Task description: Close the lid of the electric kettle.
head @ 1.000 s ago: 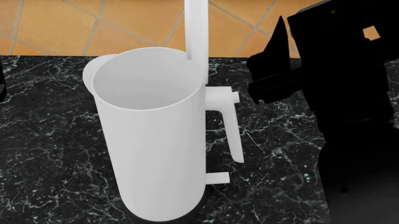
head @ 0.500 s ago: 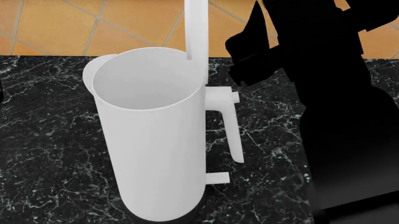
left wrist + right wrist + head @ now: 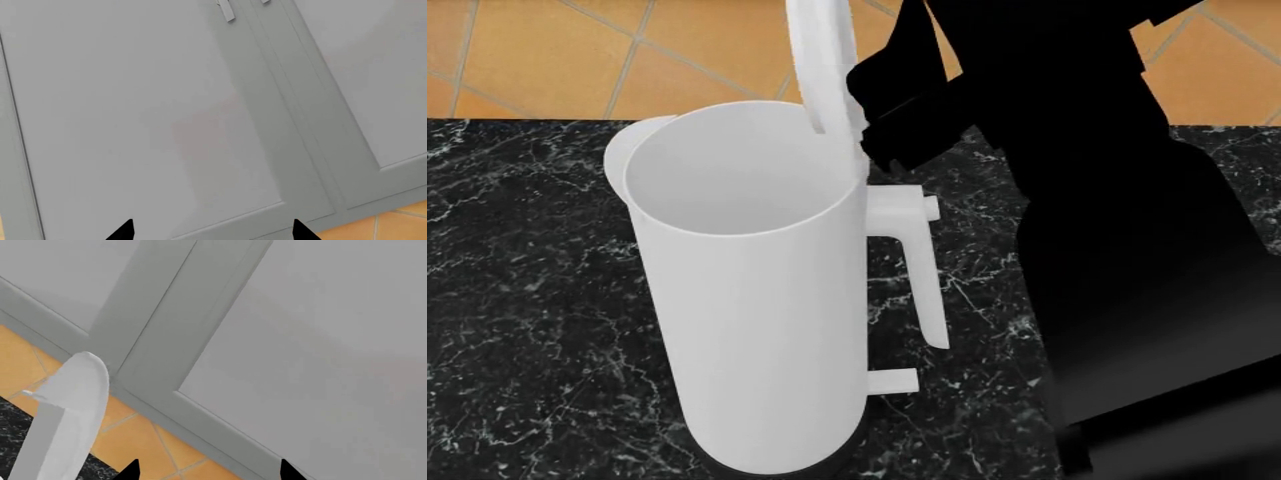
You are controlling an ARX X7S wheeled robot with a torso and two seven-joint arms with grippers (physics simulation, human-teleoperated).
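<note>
The tall white electric kettle [image 3: 754, 300] stands on a black marble counter [image 3: 521, 300], its mouth open and its handle [image 3: 914, 270] to the right. Its lid [image 3: 817, 60] stands nearly upright at the rim above the handle, leaning slightly over the mouth. It also shows edge-on in the right wrist view [image 3: 67, 410]. My right gripper [image 3: 888, 100] is a black shape right behind the lid, against its back face, with its fingertips apart and nothing between them [image 3: 208, 471]. My left gripper [image 3: 212, 231] is open and empty, out of the head view.
Orange tiles [image 3: 561, 50] lie beyond the counter's far edge. Grey cabinet doors [image 3: 167, 125] fill the left wrist view and most of the right wrist view [image 3: 320, 340]. My black right arm [image 3: 1134, 250] covers the counter's right side.
My right arm has moved left and up to the lid's back. The lid has tipped from upright to leaning a little toward the mouth.
</note>
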